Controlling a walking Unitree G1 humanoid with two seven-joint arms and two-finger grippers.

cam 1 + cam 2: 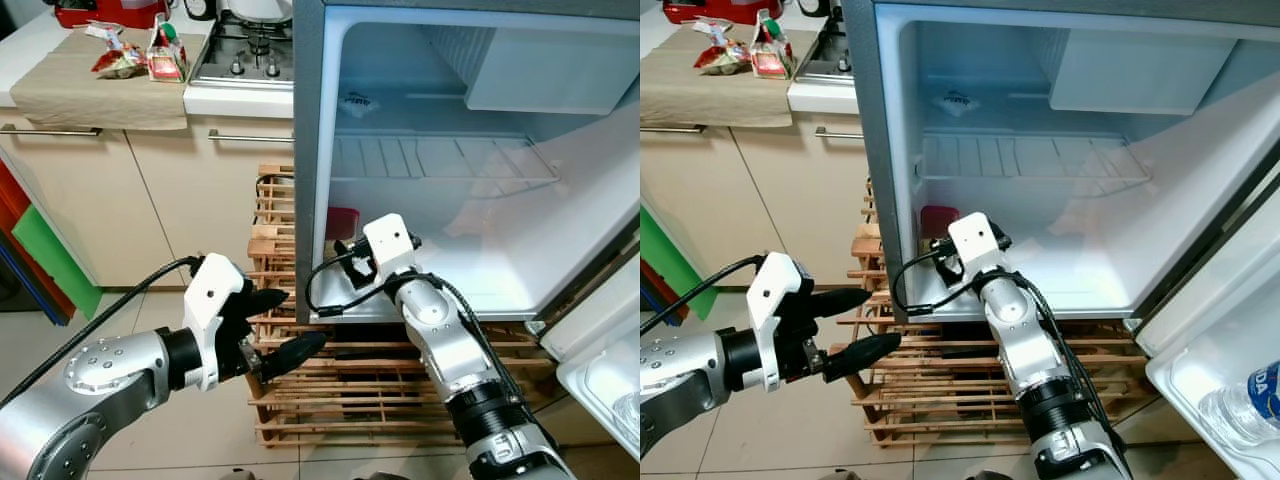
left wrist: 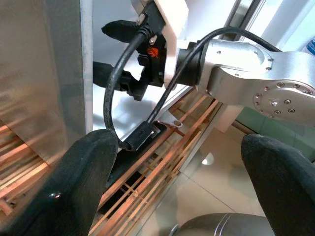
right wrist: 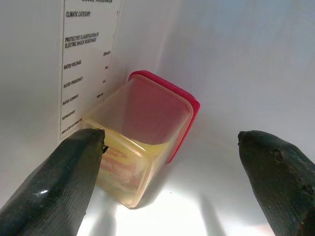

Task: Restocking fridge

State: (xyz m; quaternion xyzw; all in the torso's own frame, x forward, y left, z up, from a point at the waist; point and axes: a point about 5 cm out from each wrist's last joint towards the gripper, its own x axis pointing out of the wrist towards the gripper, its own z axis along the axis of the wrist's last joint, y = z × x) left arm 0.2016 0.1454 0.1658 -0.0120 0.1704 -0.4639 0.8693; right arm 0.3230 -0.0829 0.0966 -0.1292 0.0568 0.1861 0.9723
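Your right end effector (image 3: 167, 147) sits just inside the open fridge (image 1: 440, 160), low at its left wall, with both black fingers (image 3: 54, 182) spread wide and holding nothing. Straight ahead of it, between the two fingertips but beyond them, you see a clear container (image 3: 142, 137) with a red lid (image 3: 189, 110). It lies tipped on its side on the white fridge floor, lid facing away from you toward the back, something yellowish inside. The container rests against the left wall, just under the printed rating label (image 3: 83, 59). The finger on that side is close to the container's near corner; whether it touches, you cannot tell. The other finger is well apart from it.

From the head views, the same red lid (image 1: 938, 220) shows just past your right wrist, below the wire shelf (image 1: 440, 160).

Your left end effector (image 1: 285, 325) hangs outside the fridge, lower and to the left of the right one, in front of the wooden pallet (image 1: 330, 390) the fridge stands on. Its fingers (image 2: 74, 187) are also wide apart and empty, pointing toward the right arm and its black cable (image 2: 115, 83).

Beyond and to the left of your left end effector, snack packets (image 1: 140, 55) lie on the counter (image 1: 90, 90) beside the hob (image 1: 245, 50). A water bottle (image 1: 1250, 400) sits in the door shelf, far right of your right end effector.
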